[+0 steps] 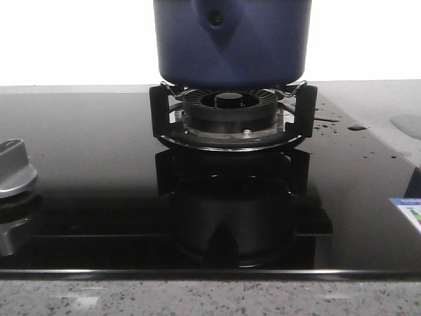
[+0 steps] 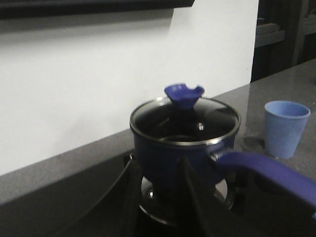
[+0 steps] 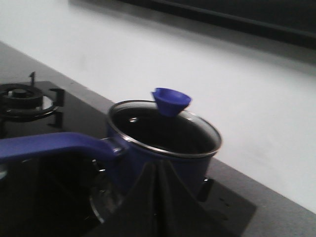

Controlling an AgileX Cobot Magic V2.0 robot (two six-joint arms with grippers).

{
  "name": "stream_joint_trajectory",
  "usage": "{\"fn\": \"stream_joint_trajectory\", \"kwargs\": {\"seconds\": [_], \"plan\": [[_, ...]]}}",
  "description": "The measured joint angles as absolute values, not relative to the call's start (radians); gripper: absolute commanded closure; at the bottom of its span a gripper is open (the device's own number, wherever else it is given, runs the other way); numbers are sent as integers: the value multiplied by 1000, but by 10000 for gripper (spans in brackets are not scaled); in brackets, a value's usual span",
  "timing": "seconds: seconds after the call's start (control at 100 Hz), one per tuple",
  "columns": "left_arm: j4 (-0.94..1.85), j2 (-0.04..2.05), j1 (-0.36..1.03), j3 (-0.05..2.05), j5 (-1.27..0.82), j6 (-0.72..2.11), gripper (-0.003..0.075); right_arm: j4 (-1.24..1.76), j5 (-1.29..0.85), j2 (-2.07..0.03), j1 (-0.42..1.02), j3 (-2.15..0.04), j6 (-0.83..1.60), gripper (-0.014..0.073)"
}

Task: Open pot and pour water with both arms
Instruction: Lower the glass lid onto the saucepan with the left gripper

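Dark navy-blue cylindrical metal pot (image 1: 231, 41) top centre on burner, glass lid on; heavy if filled, rigid; grab lid's blue knob (image 2: 183, 95) and long handle (image 2: 266, 170); pincer states: cannot tell

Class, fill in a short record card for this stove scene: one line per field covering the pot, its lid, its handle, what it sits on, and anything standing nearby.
pot: dark blue pot, upright on the burner
lid: glass lid on the pot, blue knob on top
handle: long blue handle sticking out sideways
support: gas burner on a black glass hob
nearby: light blue cup on the counter beside the hob
grippers: dark fingers at the edge of both wrist views; touching nothing
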State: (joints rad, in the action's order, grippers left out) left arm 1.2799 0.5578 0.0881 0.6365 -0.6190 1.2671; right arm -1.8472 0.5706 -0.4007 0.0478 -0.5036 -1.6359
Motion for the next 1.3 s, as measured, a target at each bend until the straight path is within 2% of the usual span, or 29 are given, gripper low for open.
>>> {"fn": "stream_joint_trajectory", "kwargs": {"seconds": [0.12, 0.24, 0.44, 0.92, 1.15, 1.23, 1.3], "plan": [[1280, 414, 88, 474, -602, 1267, 688, -1858, 650, -399, 50, -500, -1640, 657], [1280, 305, 88, 395, -600, 1267, 741, -1858, 675, -399, 50, -500, -1643, 657], [1282, 208, 88, 373, -599, 1267, 740, -1858, 677, -399, 50, -498, -1643, 657], [1289, 202, 88, 373, -559, 1267, 740, -1858, 677, -399, 50, -496, -1646, 657], [1281, 202, 88, 331, -314, 1265, 740, -1858, 677, -399, 50, -496, -1646, 657], [1160, 202, 86, 306, -264, 1211, 740, -1858, 677, -399, 50, -496, -1646, 657], [952, 202, 85, 276, -253, 1045, 740, -1858, 677, -399, 50, -496, -1646, 657]]}}
